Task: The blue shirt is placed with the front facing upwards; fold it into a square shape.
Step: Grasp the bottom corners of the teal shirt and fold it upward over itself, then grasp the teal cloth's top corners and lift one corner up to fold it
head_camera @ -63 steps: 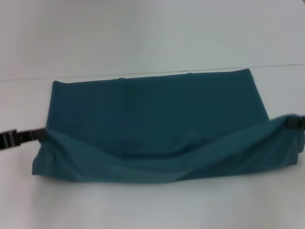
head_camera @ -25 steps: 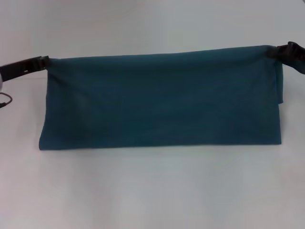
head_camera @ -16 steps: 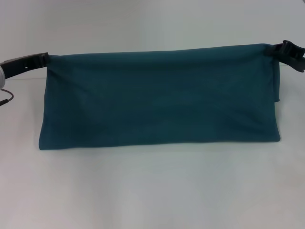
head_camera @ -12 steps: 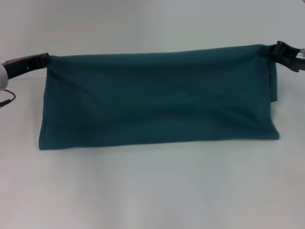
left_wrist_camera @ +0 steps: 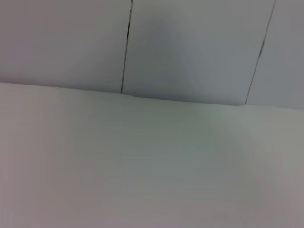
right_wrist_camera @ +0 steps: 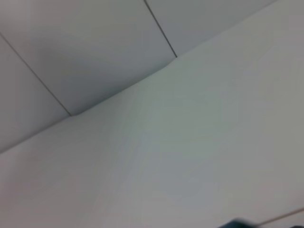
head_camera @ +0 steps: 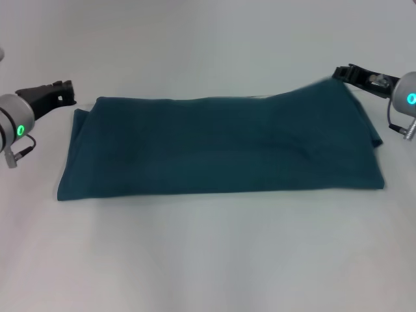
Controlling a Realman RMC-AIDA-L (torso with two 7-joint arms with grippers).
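Shirt folded into a long band on the white tabletop, one end effector off each end.

The tabletop fills the head view. The shirt lies across its middle as a wide, flat, dark teal strip several layers thick, with no lettering or collar showing; its near edge runs straight, and its far right corner humps up slightly. The left end effector hangs just past the shirt's far left corner, clear of the cloth, with nothing in its fingers; how wide they stand apart I cannot tell. The right end effector sits right at the raised far right corner; whether it grips or only touches the fabric cannot be told. Both wrist views show only bare white tabletop and a panelled wall, save a dark sliver at the edge of the right one.
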